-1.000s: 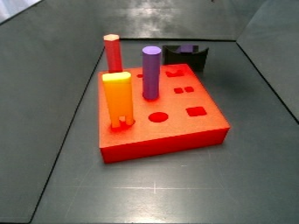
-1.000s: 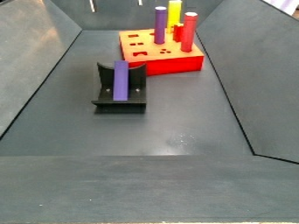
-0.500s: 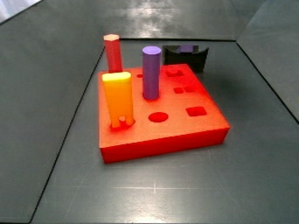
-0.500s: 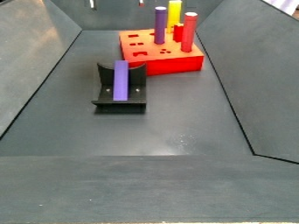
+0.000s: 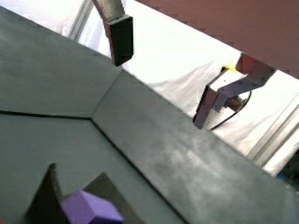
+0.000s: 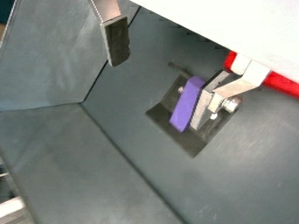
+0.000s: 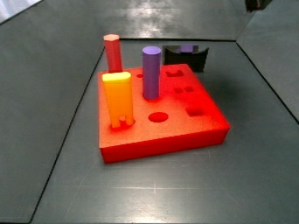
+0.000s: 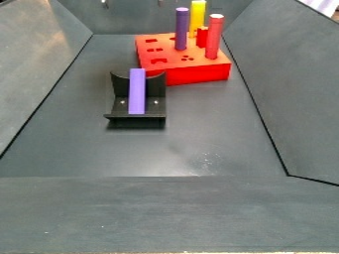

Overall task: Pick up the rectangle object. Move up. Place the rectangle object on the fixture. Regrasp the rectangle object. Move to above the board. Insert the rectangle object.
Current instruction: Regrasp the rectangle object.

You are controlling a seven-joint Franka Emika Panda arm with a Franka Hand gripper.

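placement looks done, since the purple bar (image 8: pixel 137 90) leans on the fixture (image 8: pixel 135 109) near the red board (image 8: pixel 185 67), while the gripper (image 6: pixel 170 59), jaws apart and empty, hangs high above, regrasp and insertion remaining.

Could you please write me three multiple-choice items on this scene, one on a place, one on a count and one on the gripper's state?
1. Where does the rectangle object lie?
A. in a board hole
B. on the fixture
C. between the gripper fingers

2. How many tall pegs stand in the board?
A. one
B. three
C. five

3. How is the gripper?
A. open, holding nothing
B. shut on a peg
C. shut on the bar

Answers: B, the purple bar leans on the black fixture in a side view; B, red, yellow and purple pegs stand there; A, both wrist views show the fingers apart above the bar.
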